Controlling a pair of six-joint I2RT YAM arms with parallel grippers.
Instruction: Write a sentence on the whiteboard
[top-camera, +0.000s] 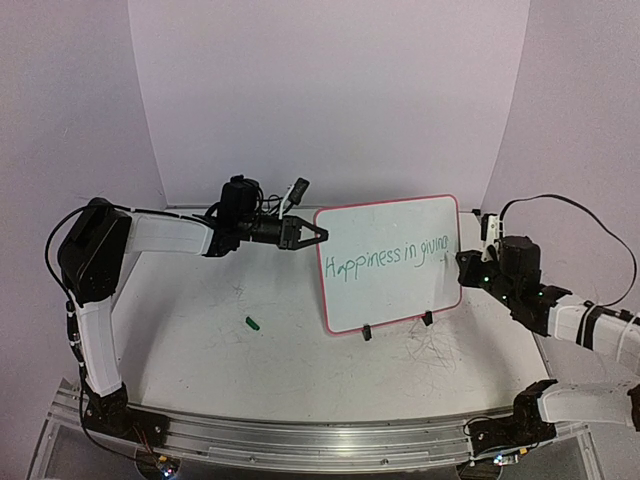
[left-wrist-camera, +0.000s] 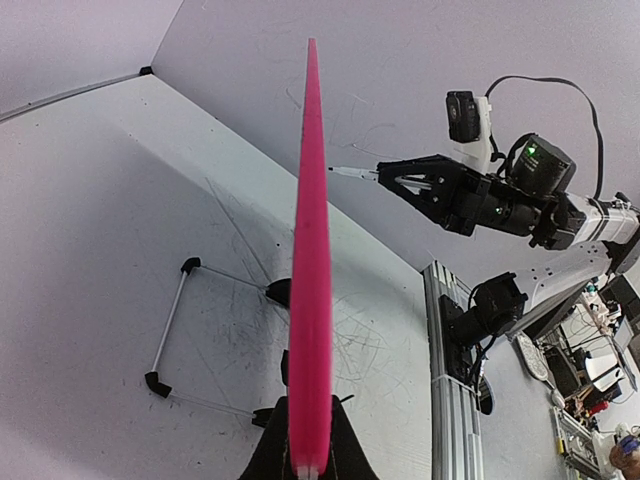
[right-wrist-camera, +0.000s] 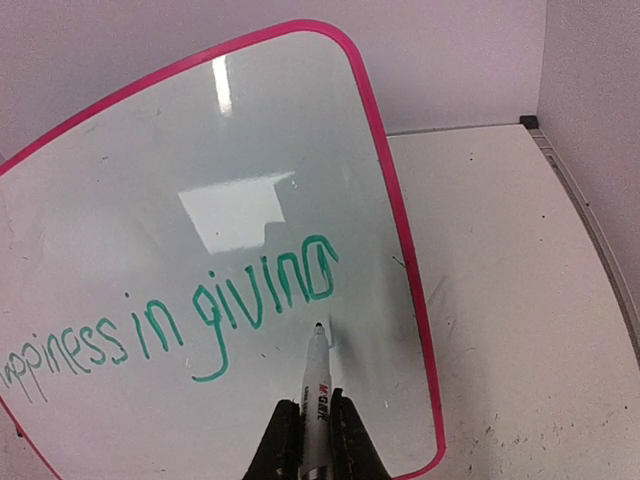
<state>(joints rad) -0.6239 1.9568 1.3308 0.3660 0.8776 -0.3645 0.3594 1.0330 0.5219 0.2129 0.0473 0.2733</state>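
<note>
Standing upright mid-table, the large glossy white board with a pink rim (top-camera: 390, 300) is clamped at its left edge by the left gripper (top-camera: 316, 233). Across it runs the green handwritten line "Happiness in giving" (right-wrist-camera: 160, 325). The right gripper (right-wrist-camera: 312, 420), nearer the line's end, grips a slim white marker (right-wrist-camera: 318, 380) aimed at the board, tip just under the last letter.
</note>
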